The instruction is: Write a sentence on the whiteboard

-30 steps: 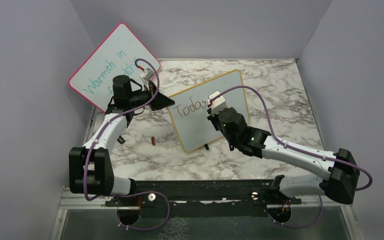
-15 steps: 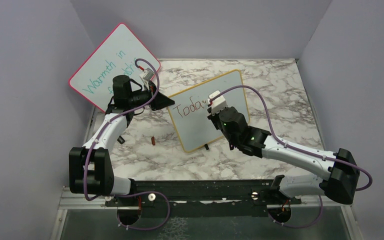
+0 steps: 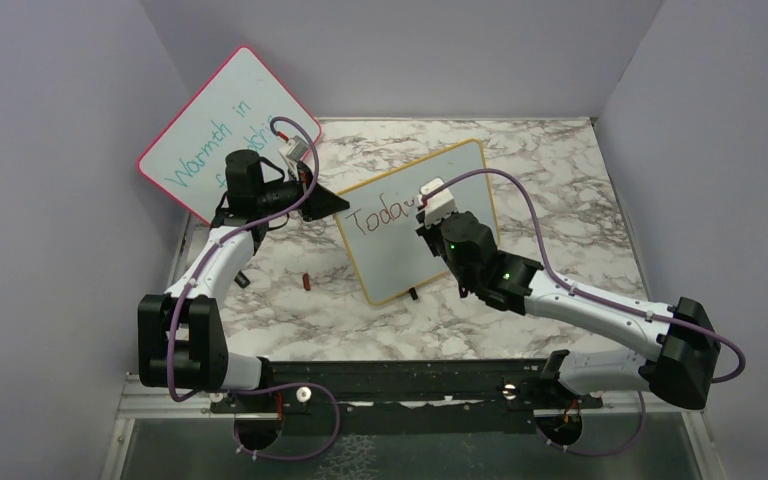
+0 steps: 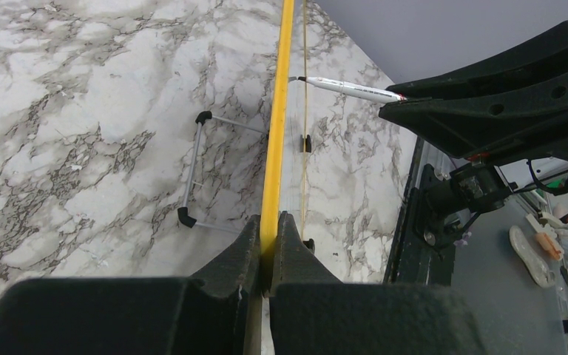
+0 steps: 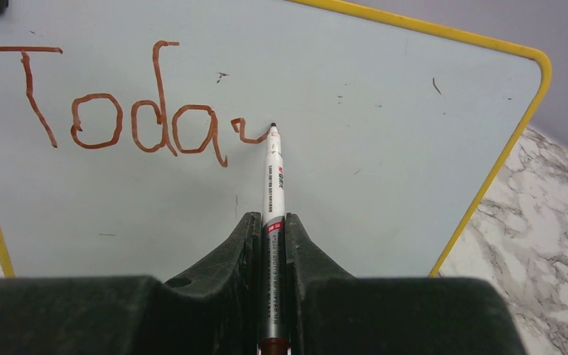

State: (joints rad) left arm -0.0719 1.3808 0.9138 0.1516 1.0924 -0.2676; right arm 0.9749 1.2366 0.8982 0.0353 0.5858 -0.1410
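Marble top [image 4: 81, 111]; whiteboard [image 4: 278, 111] w/ wire stand [image 4: 194, 166], L-wrist only.

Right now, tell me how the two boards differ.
The yellow board is yellow-framed, the pink board pink-framed. The yellow board carries red-brown writing, "Toda" plus a started stroke; the pink board carries teal writing. The left gripper clamps the yellow board's edge and the right gripper holds a marker to it; no gripper holds the pink board. Both are white with rounded corners.

whiteboard [image 5: 384, 148] smooth pale face, yellow frame | tabletop [image 4: 81, 111] smooth, marble-patterned | left hand [image 4: 268, 222], right hand [image 5: 271, 218] matt black plastic | marker [image 5: 274, 177] glossy white barrel
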